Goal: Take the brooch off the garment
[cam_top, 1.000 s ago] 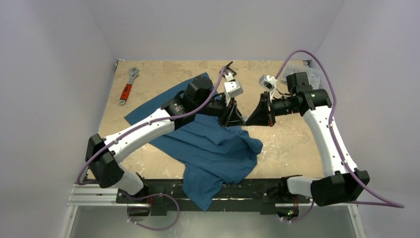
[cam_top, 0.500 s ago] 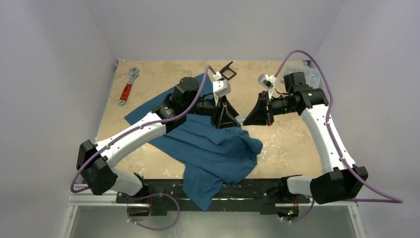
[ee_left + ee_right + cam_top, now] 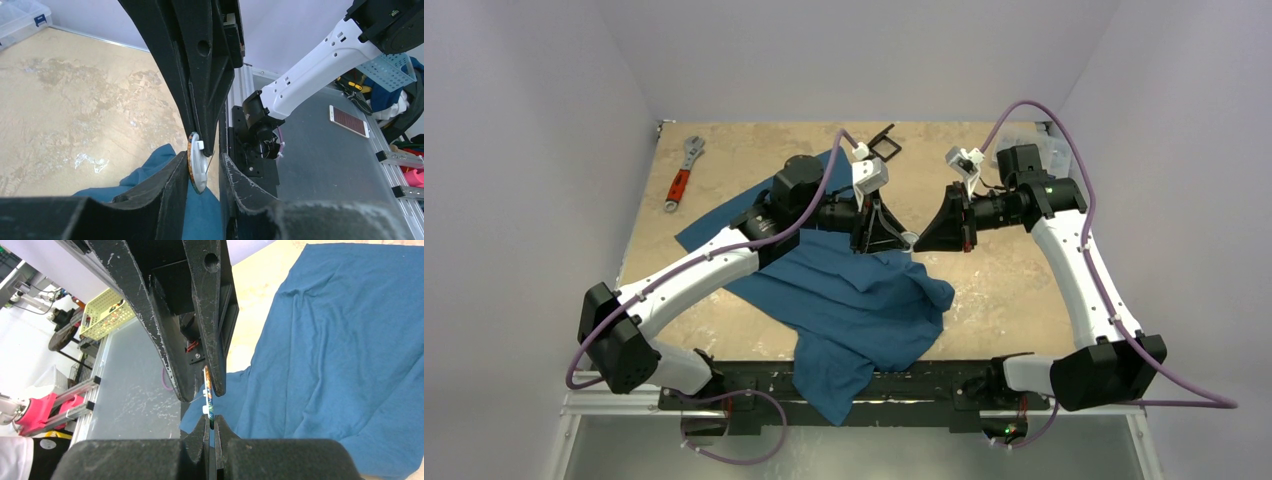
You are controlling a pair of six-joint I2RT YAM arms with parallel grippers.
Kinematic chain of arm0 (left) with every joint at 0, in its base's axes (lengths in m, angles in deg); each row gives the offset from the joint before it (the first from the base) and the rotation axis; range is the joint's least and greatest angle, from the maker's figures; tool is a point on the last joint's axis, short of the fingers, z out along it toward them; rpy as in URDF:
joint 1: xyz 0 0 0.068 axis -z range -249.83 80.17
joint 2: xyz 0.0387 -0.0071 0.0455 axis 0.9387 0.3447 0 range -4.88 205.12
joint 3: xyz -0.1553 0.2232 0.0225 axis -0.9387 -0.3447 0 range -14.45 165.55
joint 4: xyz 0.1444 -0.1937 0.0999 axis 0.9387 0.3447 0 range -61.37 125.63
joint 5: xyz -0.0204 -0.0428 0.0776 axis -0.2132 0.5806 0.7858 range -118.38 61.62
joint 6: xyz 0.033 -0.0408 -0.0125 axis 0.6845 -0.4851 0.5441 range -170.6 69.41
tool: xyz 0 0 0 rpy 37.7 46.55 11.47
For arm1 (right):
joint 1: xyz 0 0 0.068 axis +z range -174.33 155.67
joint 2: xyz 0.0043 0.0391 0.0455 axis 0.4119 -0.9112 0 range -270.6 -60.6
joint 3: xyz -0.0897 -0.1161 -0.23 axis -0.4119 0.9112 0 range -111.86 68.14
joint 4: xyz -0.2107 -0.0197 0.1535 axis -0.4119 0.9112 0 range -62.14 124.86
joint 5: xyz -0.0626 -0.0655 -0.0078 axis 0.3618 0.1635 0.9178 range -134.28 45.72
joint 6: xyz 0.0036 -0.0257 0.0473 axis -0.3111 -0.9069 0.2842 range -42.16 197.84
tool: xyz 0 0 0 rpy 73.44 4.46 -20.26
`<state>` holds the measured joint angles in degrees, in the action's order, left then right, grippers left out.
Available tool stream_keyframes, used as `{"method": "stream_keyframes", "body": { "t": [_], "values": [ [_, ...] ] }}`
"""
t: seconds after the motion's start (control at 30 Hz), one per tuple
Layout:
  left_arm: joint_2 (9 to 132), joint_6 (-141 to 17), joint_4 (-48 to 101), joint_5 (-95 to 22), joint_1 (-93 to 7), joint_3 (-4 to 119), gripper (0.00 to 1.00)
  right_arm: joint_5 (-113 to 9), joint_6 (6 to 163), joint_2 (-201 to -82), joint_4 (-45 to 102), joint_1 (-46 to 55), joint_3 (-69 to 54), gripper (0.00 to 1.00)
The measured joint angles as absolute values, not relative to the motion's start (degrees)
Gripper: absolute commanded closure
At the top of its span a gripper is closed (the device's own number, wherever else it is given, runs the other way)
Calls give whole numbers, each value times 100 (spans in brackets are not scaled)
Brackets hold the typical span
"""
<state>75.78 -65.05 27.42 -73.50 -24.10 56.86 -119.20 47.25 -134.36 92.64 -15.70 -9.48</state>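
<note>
The two grippers meet tip to tip above the middle of the counter (image 3: 724, 150), a little toward the far edge. The brooch (image 3: 196, 162) sits between them, seen edge-on in both wrist views as a thin pale disc with a small white stub on one face.

In the right wrist view, the right gripper (image 3: 210, 419) has its fingers almost together and the lower edge of the brooch (image 3: 208, 399) is pinched between them. The tips of the other arm's fingers come from above and stand on either side of the upper part of the disc.

In the left wrist view, the left gripper (image 3: 200, 165) has a narrow gap between its fingers. The disc stands in this gap, close to one finger, but I cannot tell if both fingers press on it.

The shirt (image 3: 864, 300) lies crumpled on the counter, from close to the far edge to the near edge, and one part of it hangs over that edge. In the top view its upper fold reaches up toward the left gripper (image 3: 902, 236). I cannot tell from the pictures if the brooch touches the cloth.

A wrench (image 3: 682, 172) with a red handle lies near the far left corner. A small black frame (image 3: 885, 148) lies near the far edge, behind the left gripper.
</note>
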Motion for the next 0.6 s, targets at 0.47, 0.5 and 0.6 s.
{"method": "stream_keyframes", "body": {
  "t": [0.47, 0.5, 0.6],
  "values": [
    [7580, -6619, 2580, -7466, -2473, 5614, 75, -12031, 4730, -13436, 9270, -1570, -948, 100],
    [7580, -6612, 2580, -7471, -2473, 5614, 74, -12031, 4730, -13436, 9268, -1570, -948, 100],
    [7580, -6601, 2580, -7488, -2473, 5607, 75, -12031, 4732, -13436, 9268, -1570, -948, 100]
  ]
}}
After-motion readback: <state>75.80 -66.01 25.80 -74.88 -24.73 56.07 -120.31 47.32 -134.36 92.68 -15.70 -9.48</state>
